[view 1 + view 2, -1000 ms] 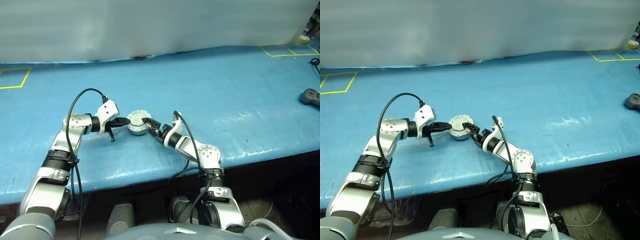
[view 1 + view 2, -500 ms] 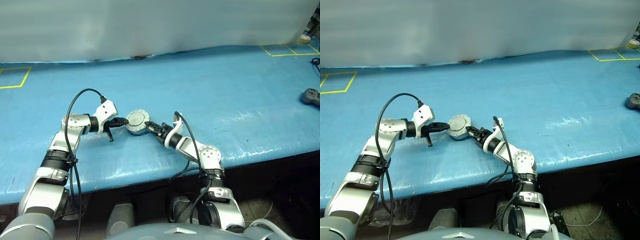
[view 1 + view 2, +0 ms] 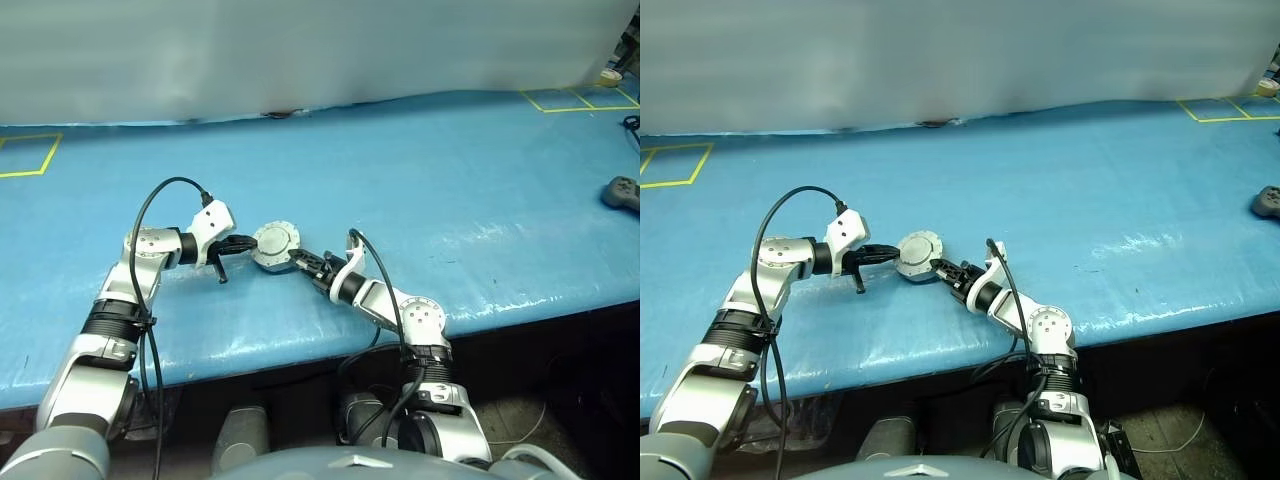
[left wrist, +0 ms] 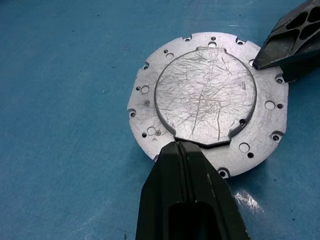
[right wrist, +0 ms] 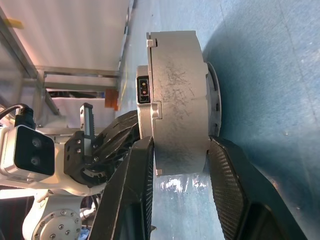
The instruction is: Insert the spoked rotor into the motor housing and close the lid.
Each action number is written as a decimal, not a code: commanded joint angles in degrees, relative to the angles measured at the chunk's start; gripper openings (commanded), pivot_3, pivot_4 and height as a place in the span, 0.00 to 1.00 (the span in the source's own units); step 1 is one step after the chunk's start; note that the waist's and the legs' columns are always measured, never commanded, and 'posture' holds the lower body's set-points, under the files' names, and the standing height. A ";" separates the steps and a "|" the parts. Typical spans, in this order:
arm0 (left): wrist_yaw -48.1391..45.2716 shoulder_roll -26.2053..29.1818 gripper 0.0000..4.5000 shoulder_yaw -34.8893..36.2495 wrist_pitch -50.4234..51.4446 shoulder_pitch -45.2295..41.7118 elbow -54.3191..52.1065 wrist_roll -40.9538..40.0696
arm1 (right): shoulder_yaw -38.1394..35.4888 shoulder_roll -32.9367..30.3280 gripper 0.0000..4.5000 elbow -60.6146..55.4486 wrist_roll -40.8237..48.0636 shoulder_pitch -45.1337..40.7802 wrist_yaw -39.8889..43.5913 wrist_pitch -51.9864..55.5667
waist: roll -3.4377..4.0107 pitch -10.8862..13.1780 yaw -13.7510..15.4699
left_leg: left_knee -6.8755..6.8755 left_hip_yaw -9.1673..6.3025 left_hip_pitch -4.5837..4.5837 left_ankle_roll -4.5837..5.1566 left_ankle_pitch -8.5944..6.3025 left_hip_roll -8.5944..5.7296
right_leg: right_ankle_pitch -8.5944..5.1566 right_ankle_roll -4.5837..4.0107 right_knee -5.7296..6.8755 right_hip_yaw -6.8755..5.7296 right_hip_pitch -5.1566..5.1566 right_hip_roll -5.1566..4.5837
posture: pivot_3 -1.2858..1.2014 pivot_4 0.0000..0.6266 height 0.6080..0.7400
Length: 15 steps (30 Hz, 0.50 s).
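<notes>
Lid (image 4: 206, 95) looks already down on the motor housing (image 5: 178, 100), so I'm at the final seating step: my left gripper (image 4: 181, 147) is clenched empty at the rim, right gripper (image 5: 177, 165) straddles the casing between its fingers; next I'd press it flush.

blue table (image 3: 420, 170) with yellow tape squares (image 3: 25, 155); pale wall (image 3: 300, 45) behind

Both arms reach inward, low over the tabletop. The left gripper (image 3: 245, 243) points toward 3 o'clock, fingers pressed together. The right gripper (image 3: 303, 259) points toward 10 o'clock, fingers parted.
</notes>
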 commanded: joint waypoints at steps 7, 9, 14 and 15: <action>-0.32 0.14 0.00 -1.11 0.76 0.81 -0.18 0.54 | 1.64 2.64 0.28 -1.67 0.78 -0.04 2.56 0.71 | 0.00 0.00 -0.03 | 0.00 0.00 -0.02 0.00 0.00 0.00 | 0.00 0.00 0.00 0.00 -0.03 0.00 | 0.52 0.24 1.00; -0.27 0.23 0.00 -0.97 0.94 0.97 -0.52 0.39 | 1.61 2.82 0.28 -1.67 0.72 -0.11 2.55 0.64 | 0.00 0.00 -0.03 | 0.00 0.00 -0.04 0.00 0.00 0.00 | 0.00 0.00 0.00 0.00 -0.04 0.00 | 0.52 0.24 1.00; 0.37 0.13 0.00 0.41 1.38 1.42 -1.41 -0.83 | 0.96 3.12 0.28 -1.42 0.69 -0.04 1.76 0.08 | 0.00 0.00 -0.10 | -0.01 0.00 -0.05 0.00 0.00 0.00 | 0.00 0.00 0.00 0.00 -0.06 0.00 | 0.52 0.24 1.00; 0.54 0.07 0.00 0.96 1.44 1.57 -1.72 -1.31 | 0.80 3.07 0.28 -1.47 0.81 0.05 1.72 0.05 | 0.00 0.00 -0.13 | -0.01 0.00 -0.05 0.00 0.00 0.00 | 0.00 0.00 0.00 0.00 -0.06 0.00 | 0.52 0.24 1.00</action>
